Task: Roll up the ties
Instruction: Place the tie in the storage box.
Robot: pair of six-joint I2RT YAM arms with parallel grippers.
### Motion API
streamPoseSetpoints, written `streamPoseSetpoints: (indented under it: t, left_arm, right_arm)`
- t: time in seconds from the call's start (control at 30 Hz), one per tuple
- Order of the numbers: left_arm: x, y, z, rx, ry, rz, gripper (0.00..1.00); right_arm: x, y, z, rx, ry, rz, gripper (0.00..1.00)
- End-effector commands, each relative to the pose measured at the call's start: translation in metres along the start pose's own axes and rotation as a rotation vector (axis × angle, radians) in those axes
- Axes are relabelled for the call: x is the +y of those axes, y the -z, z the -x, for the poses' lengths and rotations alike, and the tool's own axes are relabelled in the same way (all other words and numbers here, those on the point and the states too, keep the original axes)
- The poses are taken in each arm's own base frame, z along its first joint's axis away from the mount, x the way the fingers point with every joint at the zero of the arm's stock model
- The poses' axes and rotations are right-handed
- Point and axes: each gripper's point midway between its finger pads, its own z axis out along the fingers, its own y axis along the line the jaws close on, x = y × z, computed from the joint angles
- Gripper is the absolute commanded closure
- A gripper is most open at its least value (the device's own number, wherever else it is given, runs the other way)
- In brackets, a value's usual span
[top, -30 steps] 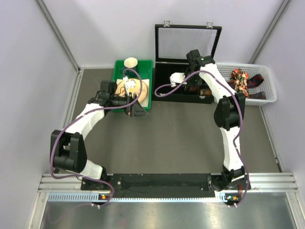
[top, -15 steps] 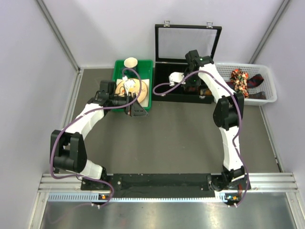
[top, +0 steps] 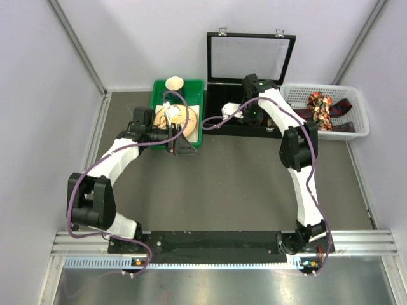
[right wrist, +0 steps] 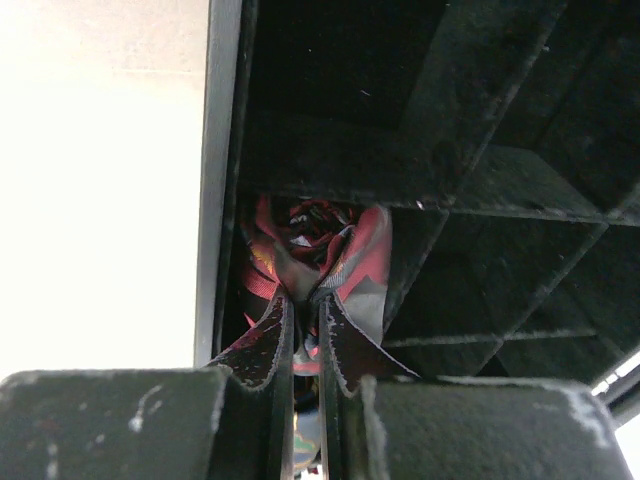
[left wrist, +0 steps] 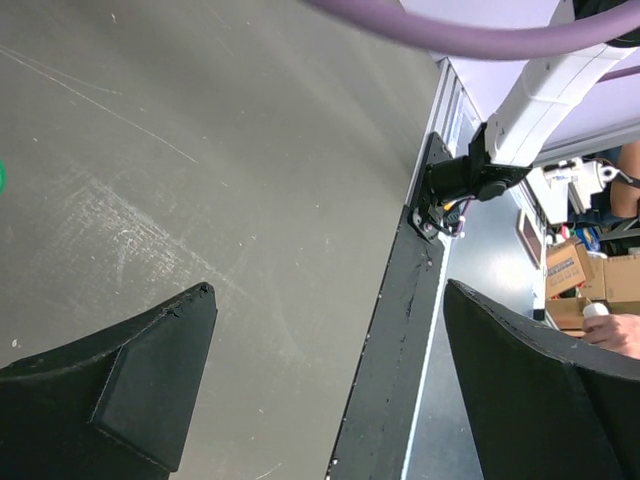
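Observation:
My right gripper [right wrist: 305, 300] is shut on a rolled red patterned tie [right wrist: 335, 240], pinching its fabric between the two fingertips. The roll sits low in a front compartment of the black divided box [right wrist: 480, 190]. In the top view the right wrist hangs over that box [top: 219, 95], hiding the tie. Two more ties lie in the white basket [top: 359, 105]: a red-orange floral one [top: 318, 105] and a dark maroon one [top: 343, 114]. My left gripper [left wrist: 328, 288] stands open over bare table beside the green bin [top: 198, 136], with nothing between its fingers.
The box's glass lid [top: 251, 57] stands open at the back. The green bin holds a paper cup [top: 174, 83] and round wooden pieces [top: 175, 117]. Grey walls close in the table on three sides. The black base rail [top: 216, 241] runs along the near edge.
The right wrist has shifted left and slightly nearer over the box, still shut on the tie. The left arm has not moved.

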Motion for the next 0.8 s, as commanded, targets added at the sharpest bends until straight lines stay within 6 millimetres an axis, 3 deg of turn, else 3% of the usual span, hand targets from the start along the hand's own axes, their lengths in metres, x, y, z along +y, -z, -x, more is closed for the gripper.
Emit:
streamPoseSetpoints:
  t: [0.0,0.13,0.33,0.57,0.77]
  left_arm:
    - [-0.003,0.001,0.004,-0.012,-0.017,-0.036,0.01]
    - [-0.002,0.001,0.003,-0.010,-0.013,-0.036,0.01]
    - [0.001,0.004,0.004,-0.012,-0.015,-0.013,0.01]
    - [0.005,0.007,0.015,-0.016,-0.045,0.050,0.01]
    - [0.015,0.017,0.026,-0.016,-0.113,0.179,0.01]
  right_arm:
    - [-0.008,-0.020,0.019,-0.059,0.026,-0.019,1.00]
    - [-0.004,-0.034,0.012,-0.025,0.016,-0.009,1.00]
    - [-0.008,-0.022,0.008,-0.005,-0.009,-0.046,0.68]
    - [-0.027,0.033,0.012,-0.019,-0.014,-0.171,0.53]
    - [-0.046,0.096,0.008,-0.047,-0.043,-0.322,0.41]
